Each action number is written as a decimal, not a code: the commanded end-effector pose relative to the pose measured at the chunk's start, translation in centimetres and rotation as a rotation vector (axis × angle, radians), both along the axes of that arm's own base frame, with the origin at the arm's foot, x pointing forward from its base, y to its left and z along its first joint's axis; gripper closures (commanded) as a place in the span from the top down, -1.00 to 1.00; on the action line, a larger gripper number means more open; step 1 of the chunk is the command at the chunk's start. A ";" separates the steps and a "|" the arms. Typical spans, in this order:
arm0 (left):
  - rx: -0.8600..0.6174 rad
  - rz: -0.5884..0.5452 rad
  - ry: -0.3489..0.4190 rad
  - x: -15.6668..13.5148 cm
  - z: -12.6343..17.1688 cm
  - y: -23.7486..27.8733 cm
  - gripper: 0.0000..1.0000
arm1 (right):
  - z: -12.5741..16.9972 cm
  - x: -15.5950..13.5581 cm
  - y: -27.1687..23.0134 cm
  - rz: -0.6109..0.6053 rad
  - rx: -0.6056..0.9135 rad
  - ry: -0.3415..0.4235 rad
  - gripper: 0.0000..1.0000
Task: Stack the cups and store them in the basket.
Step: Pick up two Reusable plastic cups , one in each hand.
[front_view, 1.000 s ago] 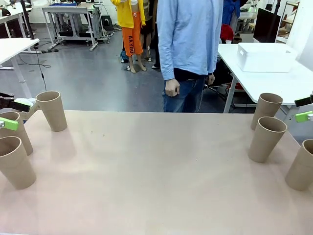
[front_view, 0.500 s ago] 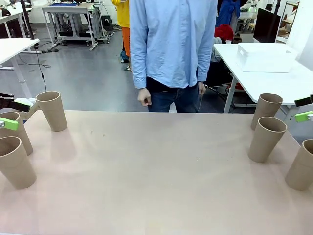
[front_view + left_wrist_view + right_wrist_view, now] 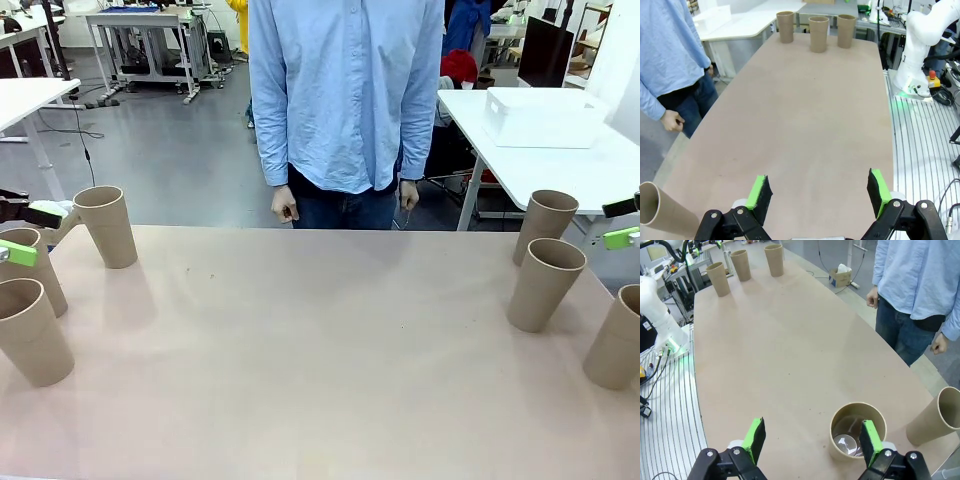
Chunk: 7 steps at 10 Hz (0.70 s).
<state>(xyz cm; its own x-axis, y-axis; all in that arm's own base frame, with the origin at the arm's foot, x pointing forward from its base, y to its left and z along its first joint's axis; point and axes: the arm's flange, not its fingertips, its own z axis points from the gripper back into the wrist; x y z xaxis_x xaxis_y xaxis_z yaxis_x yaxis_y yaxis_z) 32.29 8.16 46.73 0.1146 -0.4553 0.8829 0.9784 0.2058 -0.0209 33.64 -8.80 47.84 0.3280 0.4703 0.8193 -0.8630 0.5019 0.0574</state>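
Note:
Three tan cups stand at the table's left end and three at its right end. My left gripper hovers open at the left edge, over the middle left cup. My right gripper is open at the right edge, beside the far right cup. In the left wrist view the left gripper is open and holds nothing, with one cup at the lower left. The right gripper is open, and an upright cup stands by its right finger. The white basket sits on another table, back right.
A person in a light blue shirt stands at the far edge of the table, hands hanging at the sides. The wide middle of the table is bare. The other arm's white base stands beside the table.
The person has stepped to the left and closer to the table's far edge. Neither gripper nor any cup has moved.

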 end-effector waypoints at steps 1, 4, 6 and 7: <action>-0.009 -0.012 -0.013 0.0 0.0 0.2 1.00 | 0.0 0.4 0.0 0.008 0.015 -0.020 1.00; -0.009 -0.012 -0.013 0.0 0.0 0.2 1.00 | 0.0 0.4 0.0 0.008 0.015 -0.020 1.00; -0.009 -0.012 -0.013 0.0 0.0 0.2 1.00 | 0.0 0.4 0.0 0.008 0.015 -0.020 1.00; -0.009 -0.012 -0.013 0.0 0.0 0.2 1.00 | 0.0 0.4 0.0 0.008 0.015 -0.020 1.00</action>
